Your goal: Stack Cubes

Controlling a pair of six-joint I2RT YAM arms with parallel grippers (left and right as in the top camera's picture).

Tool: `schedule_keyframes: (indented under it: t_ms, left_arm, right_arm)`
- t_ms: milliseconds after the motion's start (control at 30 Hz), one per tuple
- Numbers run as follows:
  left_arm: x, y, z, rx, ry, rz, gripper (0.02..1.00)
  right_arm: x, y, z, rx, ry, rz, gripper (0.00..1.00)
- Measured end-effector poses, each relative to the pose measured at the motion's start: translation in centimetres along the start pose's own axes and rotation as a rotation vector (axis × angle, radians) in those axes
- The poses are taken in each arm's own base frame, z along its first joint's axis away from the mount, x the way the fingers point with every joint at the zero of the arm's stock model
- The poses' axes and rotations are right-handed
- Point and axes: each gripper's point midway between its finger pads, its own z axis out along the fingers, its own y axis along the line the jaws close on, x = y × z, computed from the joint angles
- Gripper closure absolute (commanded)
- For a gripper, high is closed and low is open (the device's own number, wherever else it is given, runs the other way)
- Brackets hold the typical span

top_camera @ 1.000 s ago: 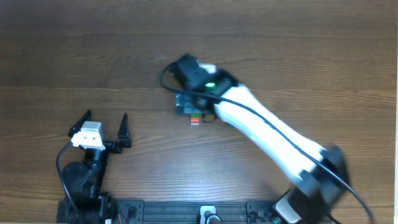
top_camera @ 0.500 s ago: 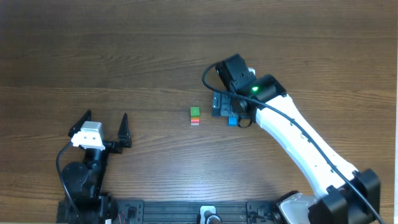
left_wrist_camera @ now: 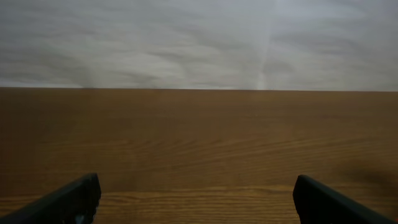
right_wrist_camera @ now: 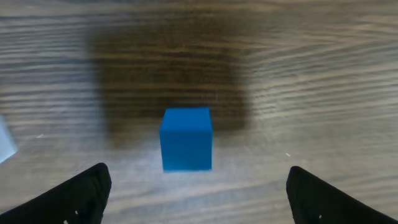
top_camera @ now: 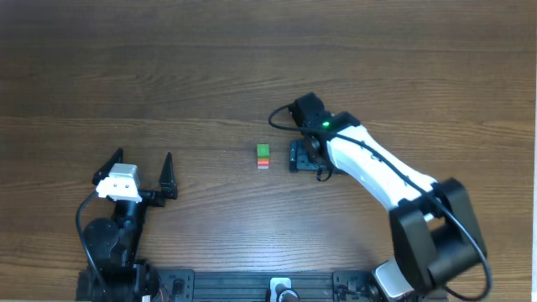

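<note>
A second ago the right arm (top_camera: pixel 369 168) hung right over the stack (top_camera: pixel 263 156), a green cube (top_camera: pixel 263 150) sitting on orange, red and pink ones on the counter (top_camera: pixel 168 67). It has since swung off to the right of the stack and settled close beside it, over the blue cube (right_wrist_camera: pixel 186 138). Half a second ago that cube showed from above, just right of the stack; now the arm's wrist covers it there. In the right wrist view the right jaws are spread wide, with the blue cube standing square on the counter between them and clear gaps on both sides, so nothing is grasped yet. The stack is upright and has not shifted since the arm left it. We judge that several cubes are done and the blue one is the next to go on top, so the step in hand is lining up for that pick. The left arm (top_camera: pixel 122 189) has kept still well to the left of the stack, and the left jaws are released and empty over bare counter.
</note>
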Motion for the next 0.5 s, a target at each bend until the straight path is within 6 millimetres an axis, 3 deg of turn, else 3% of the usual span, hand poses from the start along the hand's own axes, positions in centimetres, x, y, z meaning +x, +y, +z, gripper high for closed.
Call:
schedule_keyframes:
  t_ms: [233,500]
  left_arm:
    - [0.0,0.0,0.0,0.0,0.0,0.0,0.018]
    - [0.0,0.0,0.0,0.0,0.0,0.0,0.018]
  right_arm:
    - [0.1,0.4,2.0,0.003,0.032,-0.001,0.257]
    - [-0.2,0.8,2.3,-0.022,0.018,0.005,0.386]
